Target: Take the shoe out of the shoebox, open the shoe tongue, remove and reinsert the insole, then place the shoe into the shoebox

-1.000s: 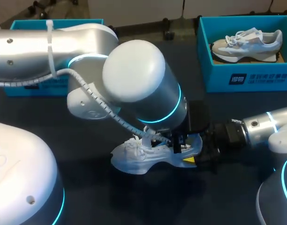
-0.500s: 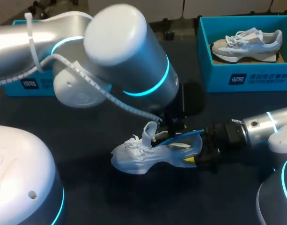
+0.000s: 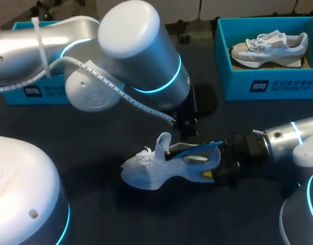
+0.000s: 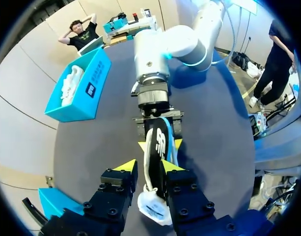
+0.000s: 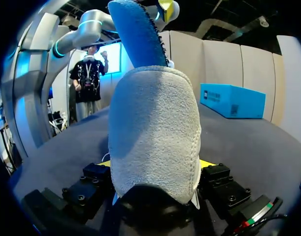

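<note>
At the middle of the dark tabletop (image 3: 110, 214) the white shoe (image 3: 156, 171) stands on its sole, its soft suede heel clamped in the right tool (image 3: 219, 168), I'd guess to steady it. The thin blue insole (image 3: 197, 148) juts from the collar, partly out. The left tool (image 4: 148, 166) hovers above, fingers apart, holding nothing.

White shoe (image 3: 151, 173) at lower centre, bright blue insole (image 3: 197, 148), turquoise shoebox (image 3: 279, 87) with white print at upper right, beige-and-white shoe (image 3: 268, 47) inside, black desk (image 3: 146, 219), silver-white left arm (image 3: 136, 56) with glowing cyan ring, black right tool (image 3: 220, 164) with yellow tips
</note>
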Controlling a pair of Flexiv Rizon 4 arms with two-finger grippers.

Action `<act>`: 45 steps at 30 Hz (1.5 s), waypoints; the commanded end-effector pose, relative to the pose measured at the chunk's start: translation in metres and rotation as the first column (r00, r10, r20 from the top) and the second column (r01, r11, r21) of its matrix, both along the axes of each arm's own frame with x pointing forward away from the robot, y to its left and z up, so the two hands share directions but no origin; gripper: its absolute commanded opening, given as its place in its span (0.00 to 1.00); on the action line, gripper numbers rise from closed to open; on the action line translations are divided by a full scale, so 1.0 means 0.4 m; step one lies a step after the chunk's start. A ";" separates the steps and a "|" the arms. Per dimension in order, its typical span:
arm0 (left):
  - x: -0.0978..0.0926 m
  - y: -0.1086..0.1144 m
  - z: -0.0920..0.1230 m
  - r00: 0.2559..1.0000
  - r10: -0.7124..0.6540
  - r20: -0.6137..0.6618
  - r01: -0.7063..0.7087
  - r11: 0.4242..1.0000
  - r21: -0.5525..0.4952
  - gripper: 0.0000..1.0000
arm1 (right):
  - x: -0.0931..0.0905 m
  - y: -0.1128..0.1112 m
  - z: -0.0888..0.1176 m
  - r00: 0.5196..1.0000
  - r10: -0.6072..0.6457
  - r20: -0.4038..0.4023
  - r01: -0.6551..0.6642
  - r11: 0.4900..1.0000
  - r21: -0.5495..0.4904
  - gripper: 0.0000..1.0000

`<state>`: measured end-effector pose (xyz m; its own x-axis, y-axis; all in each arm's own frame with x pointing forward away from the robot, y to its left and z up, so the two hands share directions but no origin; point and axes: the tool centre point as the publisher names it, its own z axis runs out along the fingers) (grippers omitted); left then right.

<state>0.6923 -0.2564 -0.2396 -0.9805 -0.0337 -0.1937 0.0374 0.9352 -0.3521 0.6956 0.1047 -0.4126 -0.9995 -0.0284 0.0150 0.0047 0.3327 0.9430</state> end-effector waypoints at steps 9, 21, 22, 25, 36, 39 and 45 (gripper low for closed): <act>0.001 -0.031 -0.073 0.998 -0.039 -0.047 0.041 0.998 0.038 0.36 | -0.002 0.003 0.003 1.000 -0.002 0.001 0.002 1.000 -0.003 0.00; 0.004 -0.046 -0.100 0.996 -0.058 -0.073 0.061 0.997 0.050 0.36 | -0.002 0.003 0.003 1.000 -0.002 0.001 0.002 1.000 -0.003 0.00; 0.003 -0.047 -0.101 0.996 -0.058 -0.074 0.062 0.997 0.051 0.36 | -0.002 0.003 0.003 1.000 -0.002 0.001 0.002 1.000 -0.003 0.00; 0.002 -0.049 -0.107 0.994 -0.065 -0.082 0.070 0.996 0.053 0.37 | -0.002 0.003 0.003 1.000 -0.002 0.001 0.002 1.000 -0.003 0.00; -0.005 -0.062 -0.141 0.990 -0.084 -0.114 0.093 0.993 0.071 0.36 | -0.002 0.003 0.003 1.000 -0.002 0.001 0.002 1.000 -0.003 0.00; -0.003 -0.070 -0.153 0.989 -0.081 -0.122 0.091 0.993 0.080 0.35 | -0.002 0.003 0.003 1.000 -0.002 0.001 0.002 1.000 -0.003 0.00; 0.007 -0.081 -0.171 0.991 -0.058 -0.124 0.071 0.992 0.102 0.04 | -0.002 0.003 0.003 1.000 -0.002 0.001 0.002 1.000 -0.003 0.00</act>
<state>0.6933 -0.2801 -0.3031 -0.9961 0.0486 -0.0730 0.0666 0.9607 -0.2695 0.6956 0.1047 -0.4126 -0.9995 -0.0284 0.0150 0.0047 0.3327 0.9430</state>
